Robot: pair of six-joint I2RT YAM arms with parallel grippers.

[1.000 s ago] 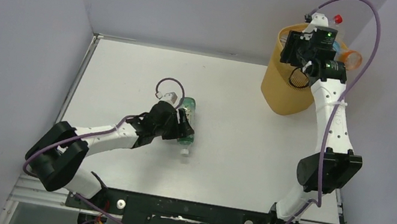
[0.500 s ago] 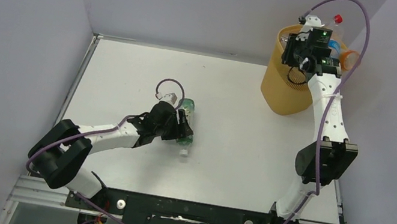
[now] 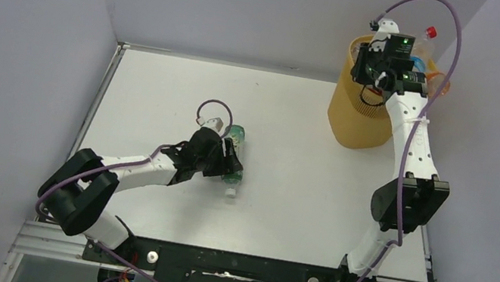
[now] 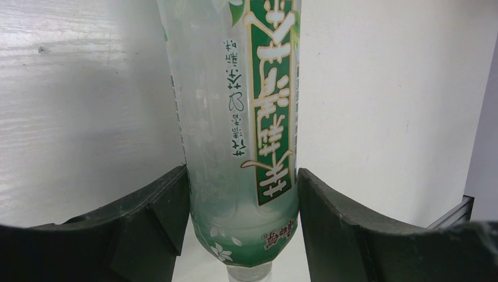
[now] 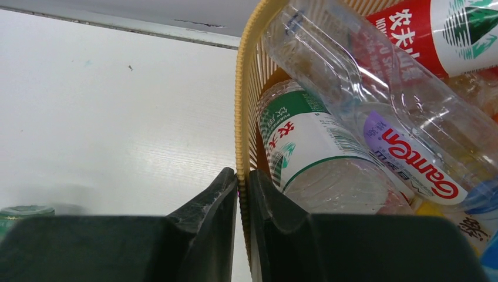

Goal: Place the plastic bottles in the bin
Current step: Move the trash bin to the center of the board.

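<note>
A clear bottle with a green label (image 3: pixel 236 150) lies on the white table, its cap toward the near edge. My left gripper (image 3: pixel 230 161) is shut on it; in the left wrist view both fingers press the sides of the bottle (image 4: pixel 241 117) near its shoulder. The yellow-orange bin (image 3: pixel 358 121) stands at the far right, leaning, with several bottles inside, one with a red cap (image 3: pixel 427 34) sticking out. My right gripper (image 3: pixel 372 60) is shut on the bin's rim (image 5: pixel 239 88). The right wrist view shows a green-and-white labelled bottle (image 5: pixel 311 147) and a clear one (image 5: pixel 376 106) inside.
Grey walls close in the table on the left, the far side and the right, right behind the bin. A metal rail (image 3: pixel 233 268) runs along the near edge by the arm bases.
My right gripper has moved down and a little left and shut on the rim, and the bin has barely moved. The left gripper and its bottle have hardly moved.
</note>
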